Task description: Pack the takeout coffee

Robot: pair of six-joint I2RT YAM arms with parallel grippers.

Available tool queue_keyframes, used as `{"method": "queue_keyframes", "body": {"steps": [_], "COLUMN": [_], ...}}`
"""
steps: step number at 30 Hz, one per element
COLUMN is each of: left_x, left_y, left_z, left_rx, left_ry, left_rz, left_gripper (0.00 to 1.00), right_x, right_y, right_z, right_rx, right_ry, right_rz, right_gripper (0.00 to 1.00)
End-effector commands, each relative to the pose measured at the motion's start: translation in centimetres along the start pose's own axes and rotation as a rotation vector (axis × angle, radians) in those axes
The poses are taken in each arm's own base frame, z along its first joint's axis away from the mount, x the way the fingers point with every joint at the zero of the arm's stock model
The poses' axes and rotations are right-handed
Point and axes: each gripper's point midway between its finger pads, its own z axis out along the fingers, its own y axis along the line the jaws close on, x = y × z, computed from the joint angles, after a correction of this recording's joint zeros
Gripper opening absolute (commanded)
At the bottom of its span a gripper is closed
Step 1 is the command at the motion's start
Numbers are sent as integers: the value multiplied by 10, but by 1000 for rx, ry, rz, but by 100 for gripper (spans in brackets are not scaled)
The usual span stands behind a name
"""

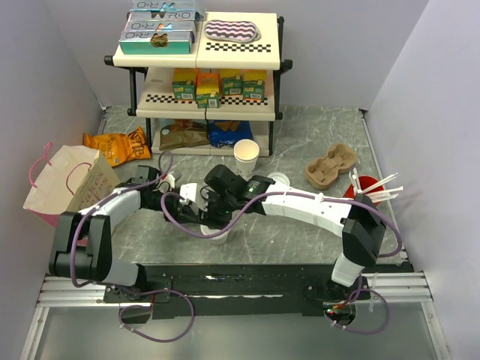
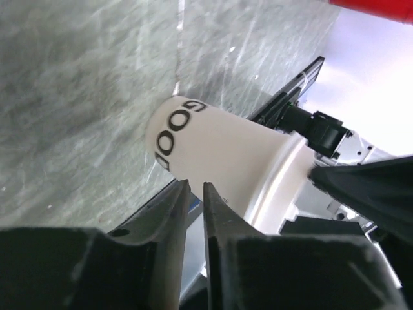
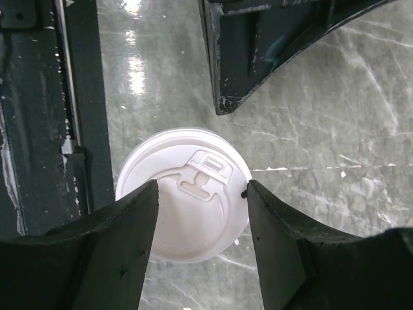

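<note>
White smooth plastic makes the one round lid on the single tapered cream paper takeout coffee, which stands mid-worktop toward the near edge. The right gripper is spread wide with its two fingers flanking the lid; I cannot tell if they touch it. The left gripper is almost closed and holds nothing.

A cream three-tier shelf with checkered trim holds teal boxes, a purple zigzag pouch and green-yellow cartons. On the grey marbled tabletop: an orange snack bag, a pink-handled paper bag, a brown cardboard cup carrier, and seemingly stacked lidless cream cups.
</note>
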Motion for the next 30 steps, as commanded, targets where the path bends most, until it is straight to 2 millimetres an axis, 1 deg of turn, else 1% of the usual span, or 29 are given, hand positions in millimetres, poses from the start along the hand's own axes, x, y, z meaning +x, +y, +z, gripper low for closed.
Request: {"method": "queue_keyframes", "body": {"steps": [1,2,3,4,5,6,7,8,13,18,19,20,21,22,23,24,25,26,27,29,30], "left_x": [-12,-7,-10,-4,-1,-2,3,7,15,13,12,12,12,11,11,11,8,11,10,11,12], "left_y": [-26,-30,-35,-34,-41,-46,-46,-51,-57,-57,-57,-59,-60,-62,-60,-60,-60,-54,-53,-49,-49], "left_z": [-10,-11,-13,-12,-17,-20,-21,-24,-29,-30,-31,-32,-32,-32,-32,-32,-31,-28,-27,-24,-23], "left_rx": [104,149,184,217,272,311,340,373,421,421,423,426,429,430,427,422,412,398,398,401,400], "left_ry": [-62,-46,-66,-53,-51,-61,-52,-42,-18,-26,-31,-38,-39,-41,-39,-35,-37,-15,-7,20,28], "left_rz": [155,154,188,184,199,225,224,239,265,260,264,273,279,288,291,291,302,281,277,254,245], "left_gripper": [29,34,37,39,44,47,49,52,56,57,57,58,58,59,60,60,60,60,60,61,61], "right_x": [-3,-5,-7,-8,-9,-9,-9,-9,-15,-19,-19,-19,-21,-22,-17,-10,-11,-1,7,14,16], "right_y": [-6,-5,-5,-5,-5,-4,-4,-3,-1,2,-2,-4,-7,-4,-20,-25,-19,-34,-34,-30,-29], "right_z": [-20,-22,-24,-27,-28,-29,-30,-31,-39,-43,-46,-49,-55,-60,-68,-73,-77,-85,-80,-77,-74], "right_rx": [58,56,60,64,64,62,63,60,54,41,47,40,28,-39,-40,-57,-135,-135,-178,-269,-292], "right_ry": [-1,-10,-19,-26,-27,-31,-34,-37,-70,-90,-97,-104,-122,-154,-177,-197,-234,-257,-264,-267,-281], "right_rz": [-16,-19,-22,-21,-22,-24,-26,-27,-28,-13,7,37,121,185,315,383,441,572,621,719,732], "right_gripper": [64,64,64,64,64,64,65,65,66,67,67,67,68,68,68,69,69,70,72,73,74]}}
